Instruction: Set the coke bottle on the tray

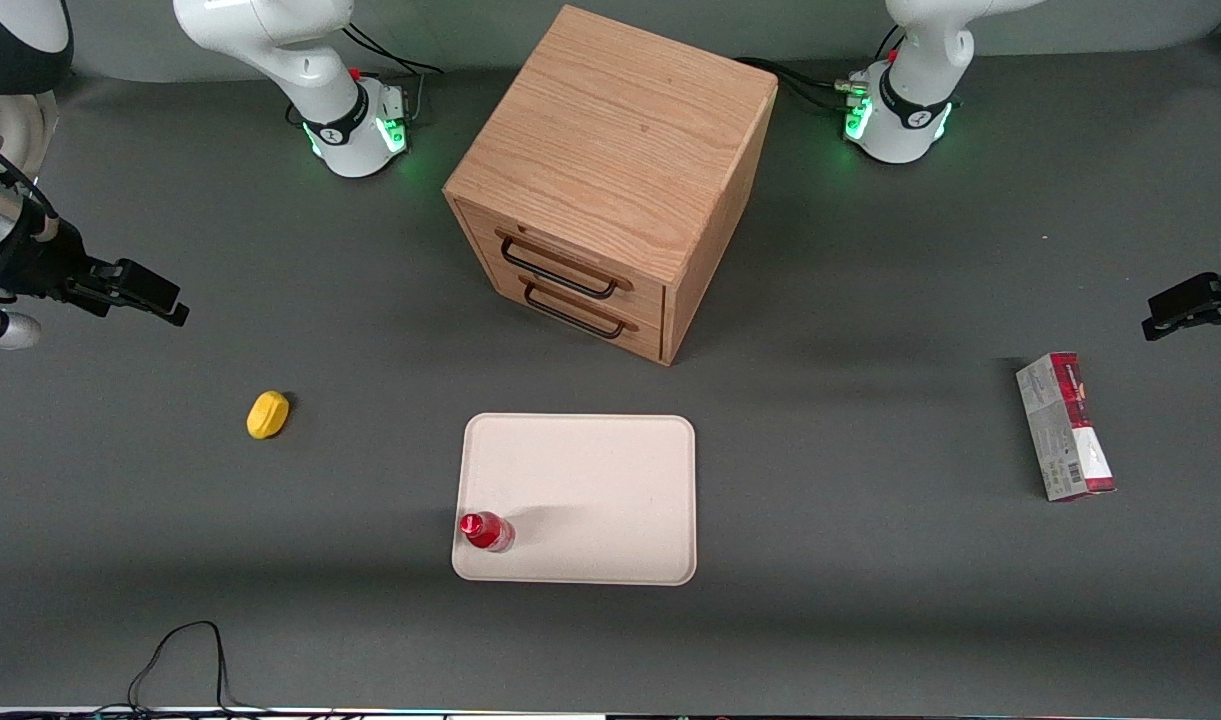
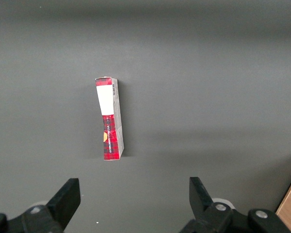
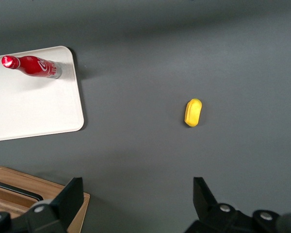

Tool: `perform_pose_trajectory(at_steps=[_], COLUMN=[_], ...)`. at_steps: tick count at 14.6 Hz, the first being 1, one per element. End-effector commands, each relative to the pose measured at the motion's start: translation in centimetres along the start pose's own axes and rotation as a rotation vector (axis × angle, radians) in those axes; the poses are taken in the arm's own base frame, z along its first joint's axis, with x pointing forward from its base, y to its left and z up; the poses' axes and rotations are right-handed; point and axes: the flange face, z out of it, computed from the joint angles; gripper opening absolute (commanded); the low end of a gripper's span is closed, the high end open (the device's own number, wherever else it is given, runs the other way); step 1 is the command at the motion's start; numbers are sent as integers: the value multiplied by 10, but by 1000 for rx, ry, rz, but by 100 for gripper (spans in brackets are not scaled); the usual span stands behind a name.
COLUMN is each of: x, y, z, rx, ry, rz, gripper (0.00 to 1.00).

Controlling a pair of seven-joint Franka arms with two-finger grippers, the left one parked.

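The coke bottle (image 1: 486, 531) is a small glossy red bottle with a red cap. It stands upright on the cream tray (image 1: 610, 490), in the tray's corner nearest the front camera on the working arm's side. The right wrist view shows the bottle (image 3: 34, 66) on the tray (image 3: 29, 107) too. My right gripper (image 1: 155, 297) hangs open and empty, high over the working arm's end of the table, well away from the tray. Its two dark fingers (image 3: 68, 196) are spread wide with nothing between them.
A yellow lemon-shaped object (image 1: 268, 414) lies between my gripper and the tray. A wooden cabinet with two drawers (image 1: 610, 180) stands farther from the camera than the tray. A red-and-grey carton (image 1: 1065, 427) lies toward the parked arm's end.
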Motion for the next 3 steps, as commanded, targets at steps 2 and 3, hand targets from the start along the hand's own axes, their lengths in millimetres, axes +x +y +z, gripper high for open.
perform_pose_trajectory(at_steps=[2, 3], x=[2, 2], y=[-2, -1], z=[3, 4], rx=[5, 5], ry=[-5, -6], rz=[-19, -18], gripper=[100, 100])
